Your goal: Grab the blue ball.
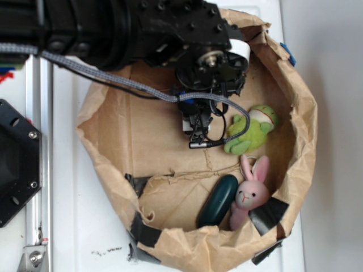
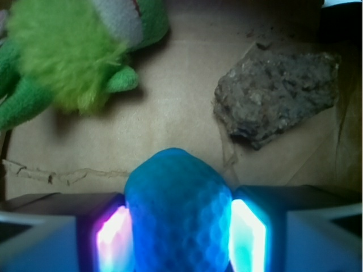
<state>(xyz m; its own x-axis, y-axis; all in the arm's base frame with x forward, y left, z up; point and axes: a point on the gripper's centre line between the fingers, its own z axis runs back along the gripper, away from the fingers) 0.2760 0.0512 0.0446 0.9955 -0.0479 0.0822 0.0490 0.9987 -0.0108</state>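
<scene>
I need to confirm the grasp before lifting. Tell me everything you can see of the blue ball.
The blue ball is turquoise, round and dimpled like a golf ball, and looks hard. In the wrist view it sits between the gripper fingers, both glowing pads pressed against its sides. Brown paper lies behind it; whether it rests on that paper cannot be told. The arm hides it in the exterior view.

Readable text: none in either view.
Paper bag (image 1: 142,141): plain brown, no print.
Tape patches (image 1: 271,214): black, unmarked.
Blue ball (image 2: 178,212): dimples only, no brand or number.
Robot arm (image 1: 113,28): black housing, no legible label.
White surface (image 1: 68,226): small dark specks, not lettering.
</scene>
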